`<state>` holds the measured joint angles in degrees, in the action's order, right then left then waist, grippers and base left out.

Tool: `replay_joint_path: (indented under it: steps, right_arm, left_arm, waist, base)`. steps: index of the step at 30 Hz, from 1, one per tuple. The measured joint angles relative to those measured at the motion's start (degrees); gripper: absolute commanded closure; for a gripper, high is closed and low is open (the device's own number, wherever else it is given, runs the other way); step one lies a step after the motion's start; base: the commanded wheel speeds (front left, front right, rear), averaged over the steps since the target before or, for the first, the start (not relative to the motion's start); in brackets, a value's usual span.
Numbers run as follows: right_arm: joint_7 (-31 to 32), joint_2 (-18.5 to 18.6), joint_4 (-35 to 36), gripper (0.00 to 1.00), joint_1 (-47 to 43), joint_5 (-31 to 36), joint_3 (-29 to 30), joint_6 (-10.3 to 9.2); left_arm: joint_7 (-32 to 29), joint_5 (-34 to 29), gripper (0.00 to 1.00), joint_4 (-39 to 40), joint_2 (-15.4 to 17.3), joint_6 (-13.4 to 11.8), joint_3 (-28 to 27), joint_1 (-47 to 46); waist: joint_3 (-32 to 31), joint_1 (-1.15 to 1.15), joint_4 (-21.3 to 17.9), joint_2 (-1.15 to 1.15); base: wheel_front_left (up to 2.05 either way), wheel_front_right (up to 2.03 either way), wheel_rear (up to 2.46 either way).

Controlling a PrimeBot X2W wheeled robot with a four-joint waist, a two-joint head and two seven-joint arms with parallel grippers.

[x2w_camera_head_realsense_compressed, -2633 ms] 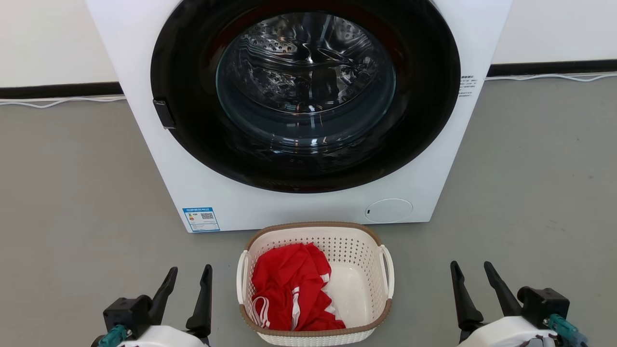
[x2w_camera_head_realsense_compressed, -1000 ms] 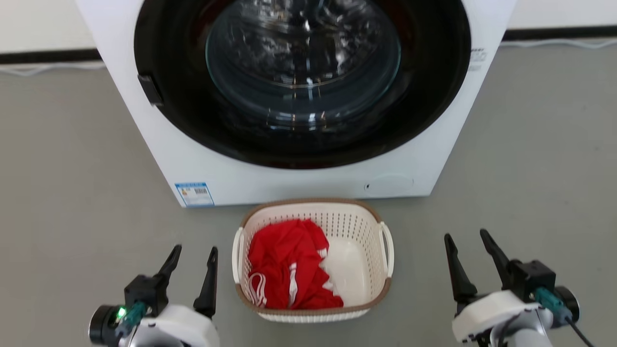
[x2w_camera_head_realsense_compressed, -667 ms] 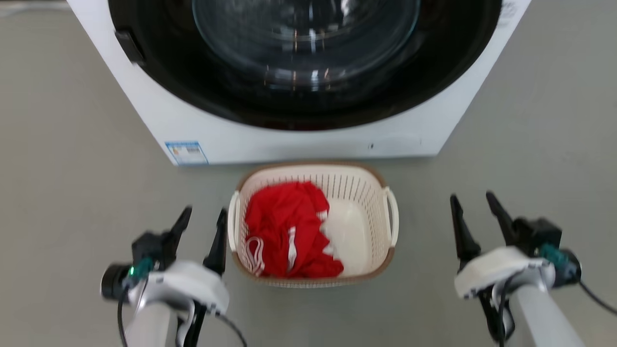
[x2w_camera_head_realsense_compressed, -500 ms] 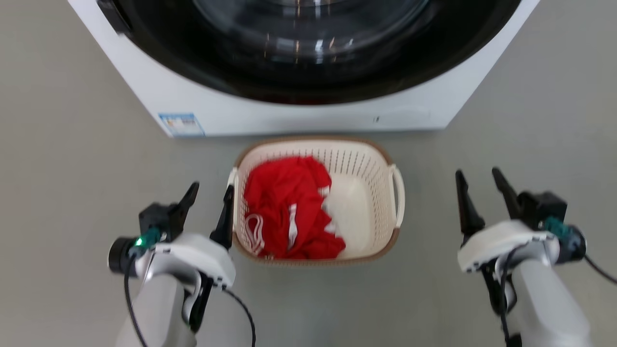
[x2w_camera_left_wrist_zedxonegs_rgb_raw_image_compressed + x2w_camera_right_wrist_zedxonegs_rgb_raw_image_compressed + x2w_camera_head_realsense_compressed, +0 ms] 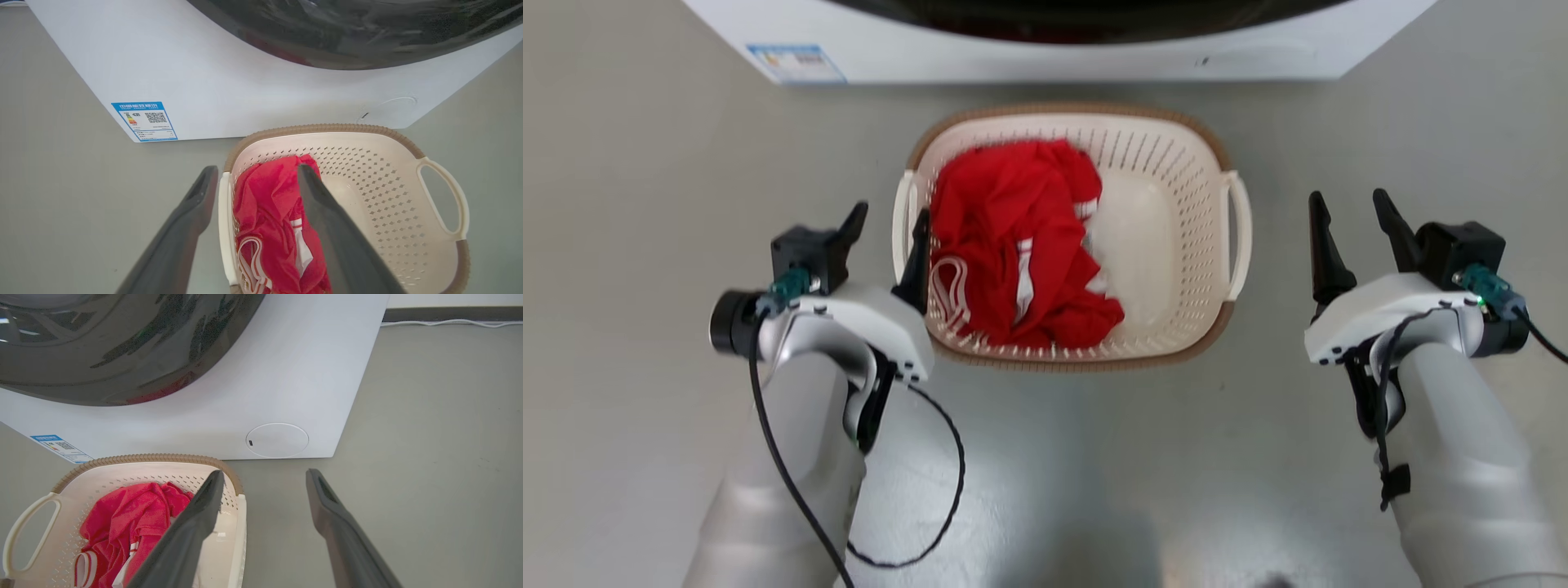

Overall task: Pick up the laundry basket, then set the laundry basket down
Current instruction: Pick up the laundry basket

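– Head view first: where does our small cream-white perforated plastic laundry basket (image 5: 1186, 245) with the brown woven-look rim sit?
– On the grey floor (image 5: 645, 163), just in front of the large white washing machine (image 5: 1054, 59), between our two arms.
– And what is in it?
– A crumpled red garment (image 5: 1013, 237) with white stripes and a white cord loop fills the half on our left. The other half shows bare cream bottom.
– Our left hand (image 5: 890, 214)?
– Spread wide. In the left wrist view its fingers straddle the basket's near side wall and white loop handle (image 5: 224, 220): one dark finger outside over the floor, the other above the red garment (image 5: 265, 204). Whether either touches the plastic, we cannot tell.
– Our right hand (image 5: 1347, 196)?
– Spread wide too, gripping nothing, beside the other white loop handle (image 5: 1241, 237) but apart from it, over the floor. In the right wrist view the basket (image 5: 143, 458) lies low on the left, the machine (image 5: 294, 375) behind it.
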<state>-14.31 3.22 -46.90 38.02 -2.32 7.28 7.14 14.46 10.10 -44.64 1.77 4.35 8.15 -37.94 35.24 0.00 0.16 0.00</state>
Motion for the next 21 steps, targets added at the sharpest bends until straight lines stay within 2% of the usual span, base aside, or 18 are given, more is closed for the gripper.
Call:
replay_joint_path:
  steps: [8,21]
  right_arm:
    - [-0.01,0.12,-4.80,0.00,4.59,0.11,-1.31,0.00]
    - [-0.07,0.34,-9.54,0.00,9.11,-1.82,-2.88,0.00]
  left_arm:
    - [0.18,0.60,0.00,-5.09,-0.04,-0.91,2.04,-5.49]
    - [0.18,2.24,0.00,-11.77,-0.24,-1.45,3.24,-11.68]
  waist:
    - [5.29,0.00,1.09,0.00]
    - [9.29,0.00,1.50,0.00]
  base:
    - [0.00,0.00,0.00]
    - [0.00,0.00,0.00]
